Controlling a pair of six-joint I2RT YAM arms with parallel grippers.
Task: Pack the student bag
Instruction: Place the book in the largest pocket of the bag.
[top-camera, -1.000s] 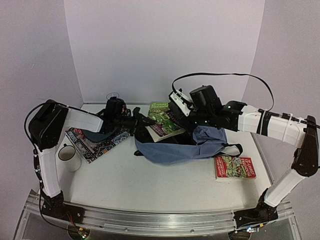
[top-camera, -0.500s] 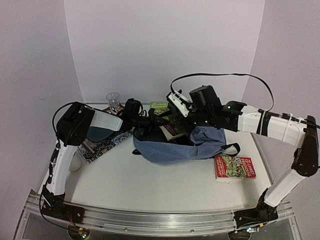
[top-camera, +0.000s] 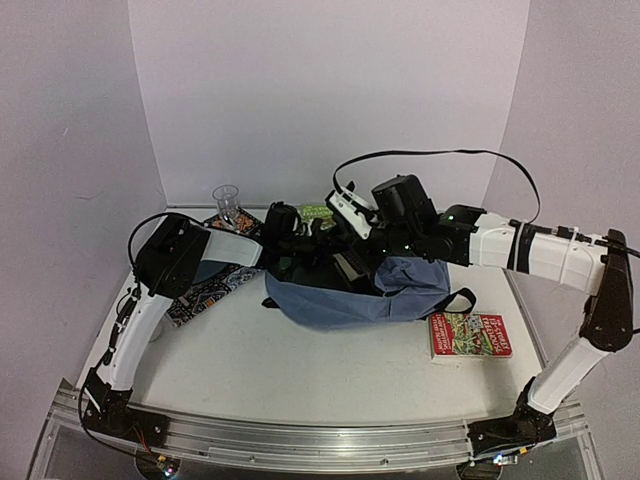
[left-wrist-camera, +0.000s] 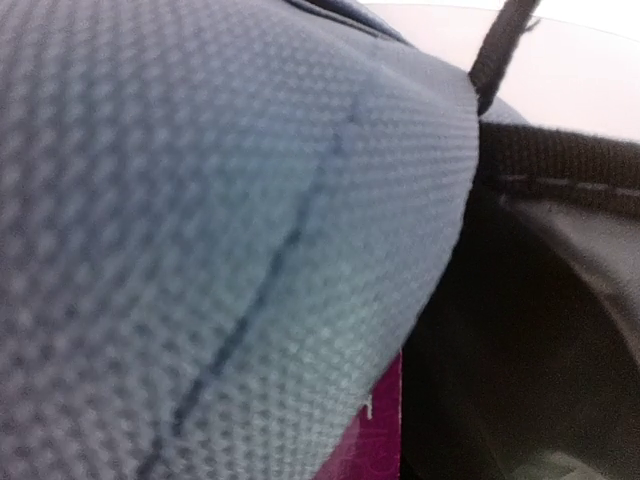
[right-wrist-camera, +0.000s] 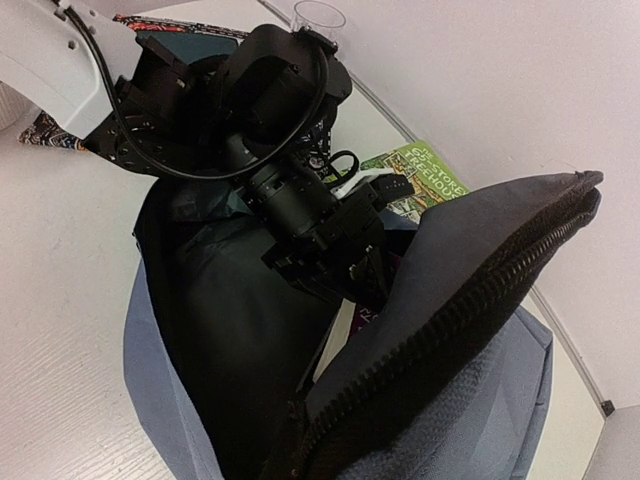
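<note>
Seen from above, there are two arms, one bag, two books, one placemat, one plate and one glass on the white table (top-camera: 300, 390).

At 9 o'clock from the bag lies a placemat with a busy pattern and a dark blue plate on it. The left arm hides part of it. At 10 o'clock from the bag stands the glass (top-camera: 227, 197), upright near the back wall.

The left gripper (right-wrist-camera: 345, 265) reaches into the dark mouth of the bag. Its fingers are black against the black inside, so I cannot tell if they are spread or pinching something. Its own camera sees mostly blue cloth up close and a small pink bit.

The green book (top-camera: 318, 213) is at 12 o'clock, at the back rim of the bag. It is the first book. Part of it is hidden behind the raised flap.

The bag (top-camera: 340, 300) sits in the middle of the table. It is blue-grey and soft, and its mouth is open toward the back. One black strap (top-camera: 460, 298) sticks out at 3 o'clock.

The right gripper (top-camera: 385, 266) is above the bag's right side. Its fingers are pressed together on the flap and hold it up.

The red book (top-camera: 470, 335) is the second. It lies flat at 4 o'clock, just beside the bag but apart from it.
</note>
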